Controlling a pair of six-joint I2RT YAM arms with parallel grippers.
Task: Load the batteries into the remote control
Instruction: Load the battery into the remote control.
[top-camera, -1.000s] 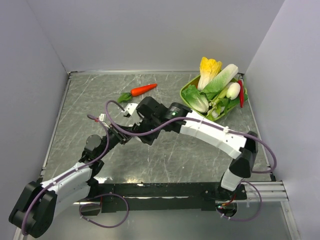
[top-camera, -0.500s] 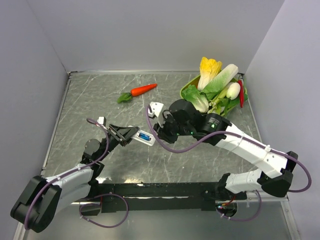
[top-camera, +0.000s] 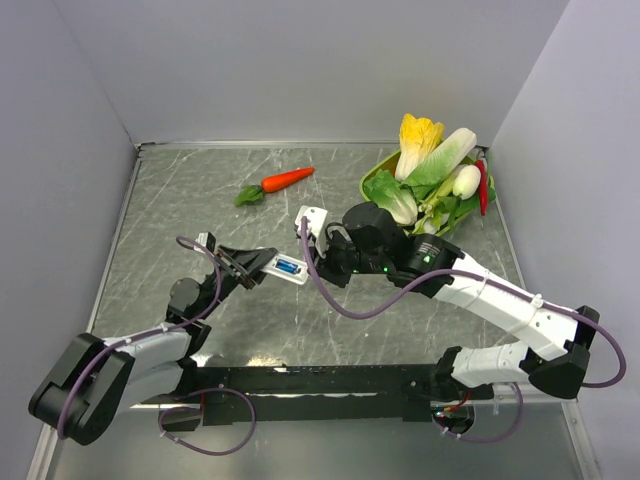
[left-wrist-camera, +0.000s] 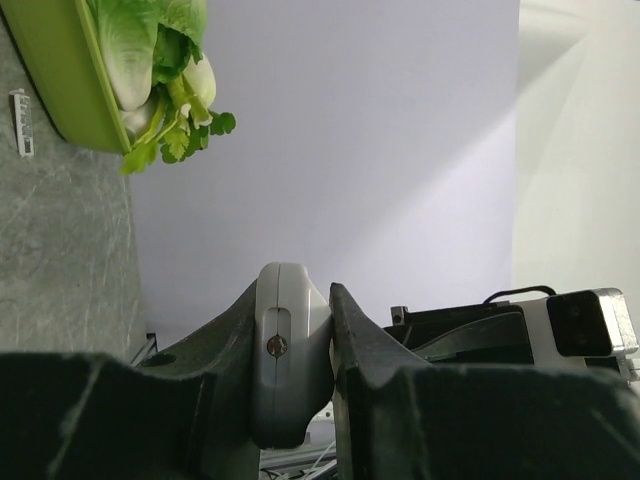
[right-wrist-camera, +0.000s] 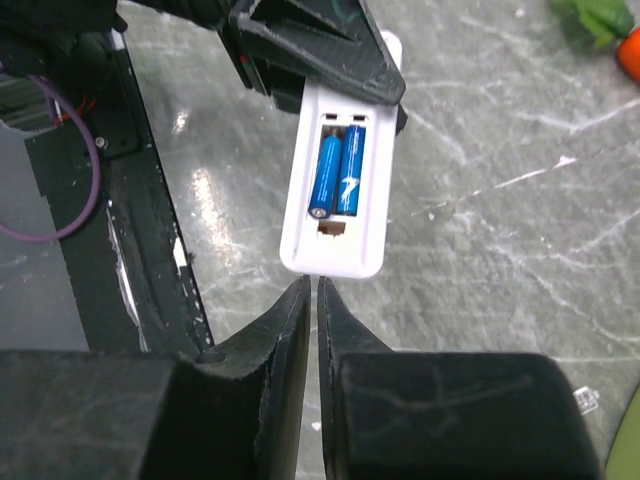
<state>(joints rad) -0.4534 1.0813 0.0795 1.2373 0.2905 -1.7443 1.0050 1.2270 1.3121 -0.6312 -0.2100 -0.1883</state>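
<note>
Now: two blue cells lie in the open remote

Right, the left gripper (top-camera: 258, 263) is clamped on one end of the remote control (right-wrist-camera: 335, 250) and holds it above the marbled table (top-camera: 330, 320), with the open back facing up. The left wrist view shows both black fingers pressed against the white-grey edge. The batteries (right-wrist-camera: 337, 170) lie side by side in the compartment, touching each other along their length. They are bright blue with white print on the casing (too small to read from here, so no brand to call). Below them a small brown patch shows inside the bay.

Over to the right gripper (right-wrist-camera: 312, 282). Its fingers are drawn together with only a thin slit between them and nothing held, and their tips sit just at the free end of the remote. Whether they touch it I cannot tell.

Farther back, an orange carrot (top-camera: 286, 179) lies on the table, and a green tray (top-camera: 372, 190) of leafy vegetables sits well apart at the far right.
</note>
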